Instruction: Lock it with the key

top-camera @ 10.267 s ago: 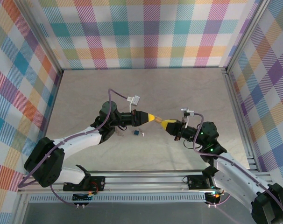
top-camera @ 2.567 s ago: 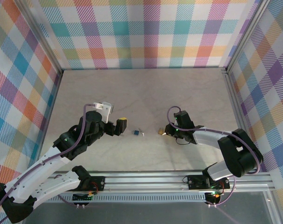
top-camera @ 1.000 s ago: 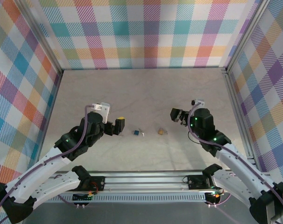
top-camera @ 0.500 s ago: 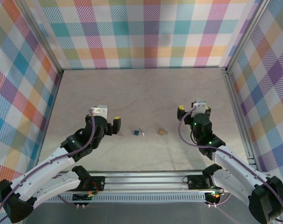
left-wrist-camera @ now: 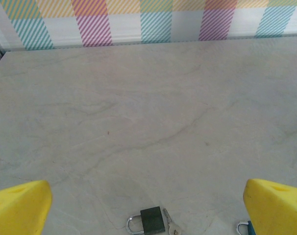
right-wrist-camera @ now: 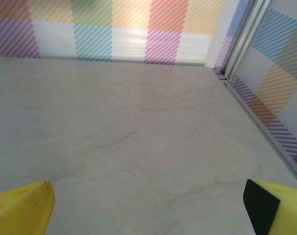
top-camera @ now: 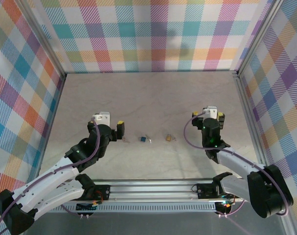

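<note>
Marbled grey tabletop (top-camera: 153,98), boxed in by plaid walls (top-camera: 158,34), and we start at the near rail (top-camera: 153,188). Just beyond it, the left gripper (top-camera: 121,131) hangs near the blue padlock (top-camera: 144,139), on its left side. The jaws are spread wide with nothing between them, and its wrist view shows a padlock and key on the table between the yellow fingertips (left-wrist-camera: 21,205). Close on the blue padlock's right lies the brass padlock (top-camera: 168,138), with a small key (left-wrist-camera: 170,226) poking out beside its body. Well to the right of the blue padlock and a touch farther back, the right gripper (top-camera: 207,116) is parted too. It's empty and aimed at the far wall, not at any lock. Both tools look parked clear, I'd say, leaving the locks in the open. Nothing blocks a straight drop onto either one. Whether a shackle is snapped home is too small to call.
</note>
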Controlling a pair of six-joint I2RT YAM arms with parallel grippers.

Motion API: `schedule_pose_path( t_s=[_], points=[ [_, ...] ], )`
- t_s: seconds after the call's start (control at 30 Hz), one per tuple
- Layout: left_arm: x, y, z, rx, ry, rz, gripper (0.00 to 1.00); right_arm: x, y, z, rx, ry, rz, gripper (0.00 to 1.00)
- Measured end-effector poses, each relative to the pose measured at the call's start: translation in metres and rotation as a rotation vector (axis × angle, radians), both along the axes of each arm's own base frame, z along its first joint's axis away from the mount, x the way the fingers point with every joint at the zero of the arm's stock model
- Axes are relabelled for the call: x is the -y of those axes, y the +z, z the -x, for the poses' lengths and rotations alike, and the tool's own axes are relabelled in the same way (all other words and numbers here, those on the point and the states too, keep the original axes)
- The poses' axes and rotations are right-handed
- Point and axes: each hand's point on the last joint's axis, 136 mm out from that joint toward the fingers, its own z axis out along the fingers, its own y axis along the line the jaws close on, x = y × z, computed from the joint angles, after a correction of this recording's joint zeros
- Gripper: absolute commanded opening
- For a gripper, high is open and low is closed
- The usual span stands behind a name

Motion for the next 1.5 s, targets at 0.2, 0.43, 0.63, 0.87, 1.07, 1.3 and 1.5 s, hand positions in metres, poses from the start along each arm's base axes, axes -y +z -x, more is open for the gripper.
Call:
schedule_pose_path(
  t_s=[0.2,0.43,0.63,0.87,1.07,1.3,1.5],
  points=[
    [-0.003,-0.004,0.0,0.001,0.017,-0.012,1.0,0.016,-0.03,-0.01,-0.071,-0.044,0.012,0.99],
    [-0.005,-0.006,-0.002,0.007,0.028,-0.03,1.0,0.009,-0.064,-0.024,-0.158,0.004,0.047,0.99],
    [-0.009,-0.01,-0.003,0.015,0.052,-0.049,1.0,-0.003,-0.057,-0.052,-0.132,0.054,0.09,0.99],
    [-0.018,-0.012,-0.002,0.04,0.087,-0.053,1.0,0.023,-0.061,-0.056,-0.14,0.008,0.026,0.99],
    [-0.022,-0.015,-0.001,0.055,0.108,-0.063,1.0,0.036,-0.06,-0.064,-0.151,0.01,-0.062,0.99],
    [-0.031,-0.014,0.002,0.099,0.124,-0.073,1.0,0.03,-0.067,-0.063,-0.177,0.075,-0.131,0.99],
    [-0.036,-0.018,0.002,0.123,0.127,-0.104,1.0,0.027,-0.076,-0.05,-0.146,0.154,-0.191,0.99]
  ],
)
